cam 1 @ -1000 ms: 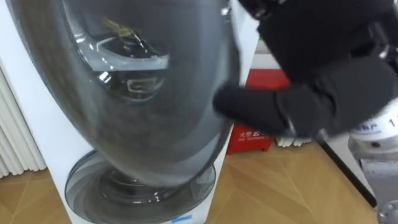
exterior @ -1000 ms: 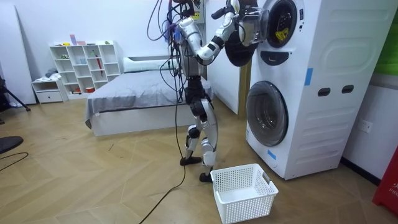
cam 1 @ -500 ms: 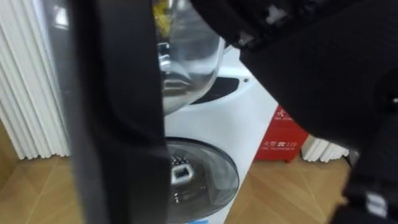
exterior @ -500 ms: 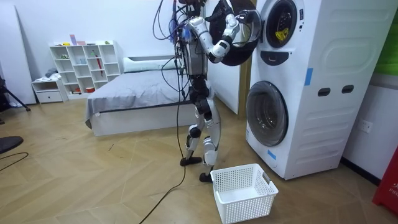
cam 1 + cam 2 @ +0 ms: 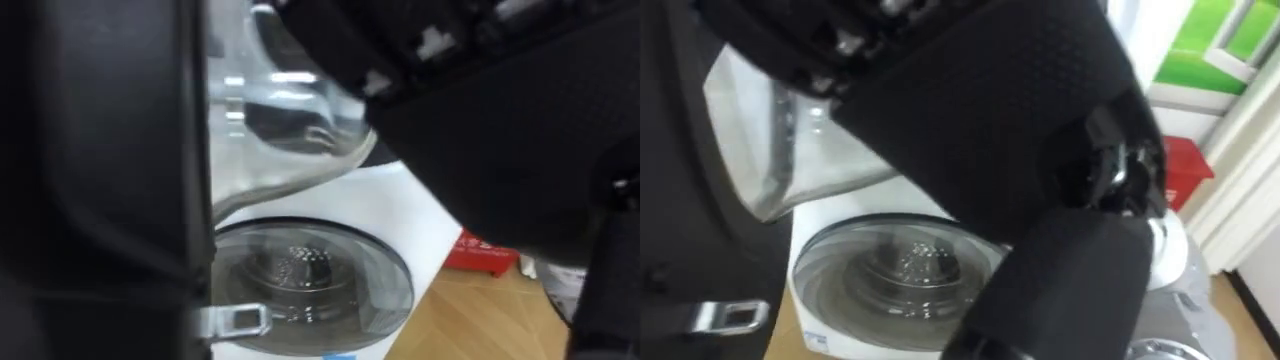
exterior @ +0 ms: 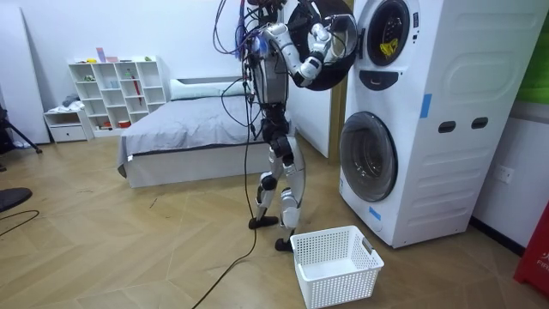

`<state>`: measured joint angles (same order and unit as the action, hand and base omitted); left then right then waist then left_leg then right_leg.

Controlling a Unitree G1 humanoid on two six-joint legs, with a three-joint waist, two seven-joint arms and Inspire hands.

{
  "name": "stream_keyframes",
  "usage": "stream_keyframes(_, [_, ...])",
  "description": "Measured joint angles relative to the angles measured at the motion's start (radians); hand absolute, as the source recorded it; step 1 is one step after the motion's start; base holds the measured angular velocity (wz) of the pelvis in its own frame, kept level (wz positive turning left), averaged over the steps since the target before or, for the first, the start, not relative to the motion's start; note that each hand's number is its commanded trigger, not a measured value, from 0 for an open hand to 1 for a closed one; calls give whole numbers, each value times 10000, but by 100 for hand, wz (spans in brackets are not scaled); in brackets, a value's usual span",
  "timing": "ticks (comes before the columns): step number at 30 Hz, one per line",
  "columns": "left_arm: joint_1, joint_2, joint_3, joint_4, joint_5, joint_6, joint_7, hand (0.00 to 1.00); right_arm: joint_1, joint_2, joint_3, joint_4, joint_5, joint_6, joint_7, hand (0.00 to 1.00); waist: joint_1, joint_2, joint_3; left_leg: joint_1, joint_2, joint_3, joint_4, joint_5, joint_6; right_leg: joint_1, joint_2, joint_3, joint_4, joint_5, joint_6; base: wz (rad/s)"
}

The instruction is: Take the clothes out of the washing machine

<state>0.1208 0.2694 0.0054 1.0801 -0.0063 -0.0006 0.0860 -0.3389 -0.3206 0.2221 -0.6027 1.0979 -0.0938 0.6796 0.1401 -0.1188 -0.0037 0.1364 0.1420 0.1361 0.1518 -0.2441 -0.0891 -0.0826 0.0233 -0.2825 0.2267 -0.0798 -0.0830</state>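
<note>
Much of what you see through the eye views is blocked. The upper door (image 5: pixel 100 150) of the washing machine (image 6: pixel 446 112) stands open, and its dark frame covers the left side. Its glass bowl (image 5: pixel 290 130) bulges out just right of the frame. The robot's right arm, a black mass cut off at the top and right edges, covers most of the rest. Between them you can make out the closed lower door (image 5: pixel 310 275), a metal latch (image 5: pixel 235 320) at the frame's bottom edge, a strip of wooden floor (image 5: pixel 480 320) and a red object (image 5: pixel 1188 165) far right, too hidden to identify.

In the room view the robot stands upright facing the stacked machine. Its right hand (image 6: pixel 319 36) is raised at the rim of the open door. It is too small there for you to tell whether it is open, closed or gripping the rim.

The clothes (image 6: pixel 383 39) show as a yellow patch inside the upper drum, to the room view's right of the hand and apart from it, with the door between them. A white basket (image 6: pixel 336 264) sits on the floor near the robot's feet, in front of the lower door.
</note>
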Motion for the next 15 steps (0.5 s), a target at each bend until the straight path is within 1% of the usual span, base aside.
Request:
stream_keyframes(2, [7,3,-1,11,-6,1,0,0,-1,117,340,48,58,8,3,0,152,5,6,-49,1,-160,8,6,8,65,-50,-207,-53,-12,12,25])
stream_keyframes(4, [14,4,-1,14,-12,6,0,0,0,162,503,143,63,43,42,0,319,-5,12,-32,-6,-273,15,9,12,148,-76,-285,-55,-74,52,22])
stream_keyframes(5, [-12,4,0,13,-14,6,0,0,-2,198,570,210,71,90,94,0,385,-42,31,-29,-8,-303,21,17,23,190,-97,-350,-59,-93,65,21])
stream_keyframes(6, [-10,4,0,20,-15,6,-1,0,1,221,743,347,90,90,140,0,513,-70,69,-30,-14,-320,37,23,31,252,-141,-455,-68,-117,85,22])
stream_keyframes(7, [-13,3,-12,22,-15,8,-1,0,14,214,806,424,94,109,148,0,530,-86,83,-35,-18,-320,51,24,34,276,-163,-498,-72,-128,95,23])
stream_keyframes(9, [-24,5,-163,22,-19,12,-1,0,16,222,1233,872,-94,303,156,0,641,-116,117,-97,-40,-325,79,24,35,301,-209,-589,-77,-167,149,18])
stream_keyframes(10, [-28,7,-210,22,-18,15,-1,0,15,227,1389,997,-175,325,157,0,670,-117,120,-110,-44,-325,71,24,36,298,-207,-618,-77,-171,156,12])
stream_keyframes(12, [-42,11,-327,27,-18,26,-2,0,15,208,1974,1187,-650,655,260,0,884,-99,132,-113,-63,-381,16,32,50,298,-220,-675,-75,-183,174,8])
stream_keyframes(13, [-52,9,-340,39,-18,26,-2,0,15,215,2101,1249,-780,743,305,0,912,-100,133,-114,-68,-406,2,35,55,298,-227,-709,-73,-184,174,10])
stream_keyframes(15, [-87,2,-420,104,-19,26,-2,0,14,232,2415,1338,-1021,958,337,0,1088,-103,133,-152,-82,-503,-2,44,68,299,-250,-786,-73,-188,180,12])
